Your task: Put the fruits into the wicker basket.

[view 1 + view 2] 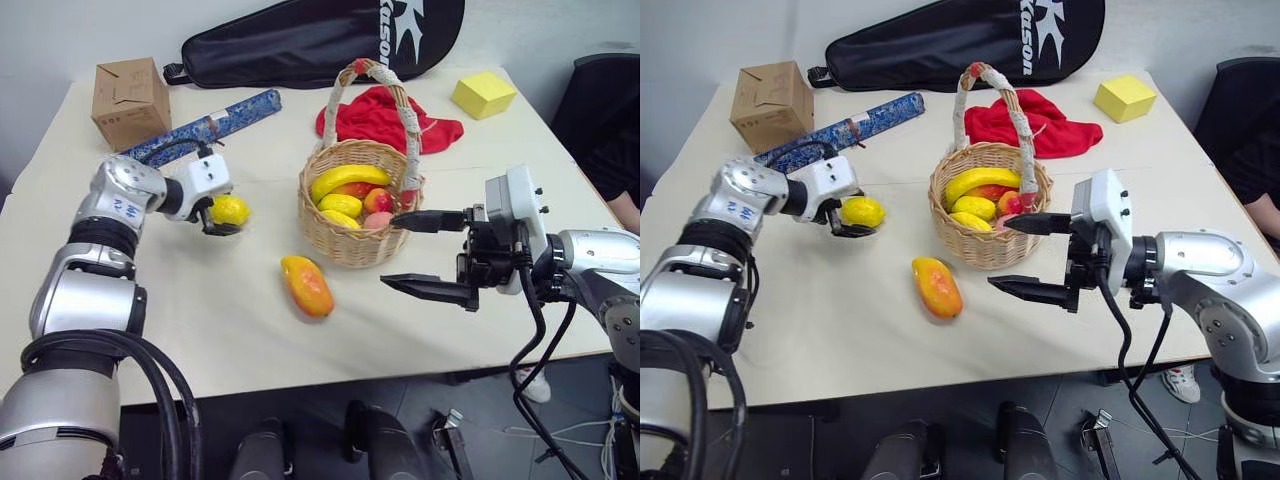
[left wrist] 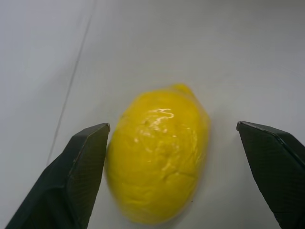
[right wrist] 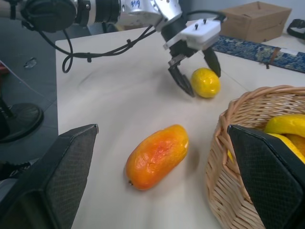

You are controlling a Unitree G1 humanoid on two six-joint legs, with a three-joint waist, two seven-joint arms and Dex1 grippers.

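While your left gripper (image 2: 171,143) straddles the lemon (image 2: 159,157), its two black fingers (image 2: 71,181) stand spread on either side of the fruit, one just beside the peel and the other clear of it, so nothing is clamped. You can see that lemon lying on the white table (image 1: 200,320), on the left side, about level with the wicker basket (image 1: 352,225). Over on your right, the right gripper (image 1: 425,255) hangs spread wide and empty, pointing leftward just in front of the basket's near right wall, one finger at rim height and the other lower, toward the near edge. Between your two arms, the orange-red mango (image 1: 307,286) lies on the table, near and slightly left of the basket, apart from it. Inside the basket you've got a banana (image 1: 348,180) on top, another yellow fruit beneath it, and a pink-red peach (image 1: 378,202) against the right side. Farther back sit a red cloth (image 1: 385,118) behind the basket, a yellow cube block (image 1: 483,94) at far right, a cardboard box (image 1: 130,100) at far left, a blue patterned roll (image 1: 205,125) beside it, and a black racket bag (image 1: 320,40) along the far edge.
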